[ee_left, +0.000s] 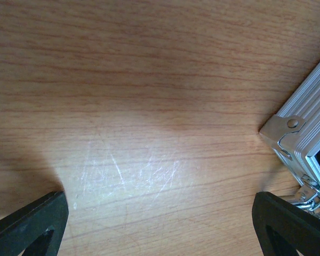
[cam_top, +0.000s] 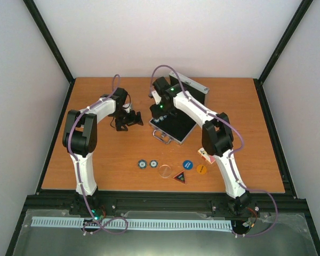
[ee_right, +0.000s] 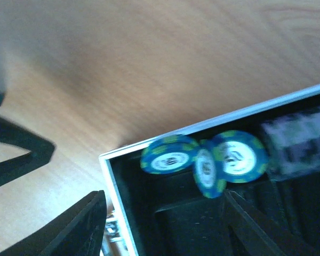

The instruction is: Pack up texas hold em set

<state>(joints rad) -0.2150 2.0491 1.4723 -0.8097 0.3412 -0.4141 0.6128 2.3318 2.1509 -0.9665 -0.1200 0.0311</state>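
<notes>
Packing partly done: three blue chips (ee_right: 202,160) lie in the 9 o'clock corner of the open case (cam_top: 180,130), near the centre of the table (cam_top: 96,96). Left out at its 6 o'clock: two loose chips (cam_top: 142,164), clear disc (cam_top: 164,170), triangular button (cam_top: 180,177), two round buttons (cam_top: 188,165); card deck (cam_top: 204,156) at 4 o'clock. Case: ribbed silver, black lining, lid (cam_top: 194,85) up. Right gripper (ee_right: 164,198) parted above the blue chips, empty; left gripper (ee_left: 160,216) wide, empty.

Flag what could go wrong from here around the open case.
The three blue-and-green poker chips lie jumbled in the silver aluminium case, one on edge. They may jam later pieces or the lid. The right gripper appears to have its jaws straddling the case's corner wall, so a careless move could shove the case.
</notes>
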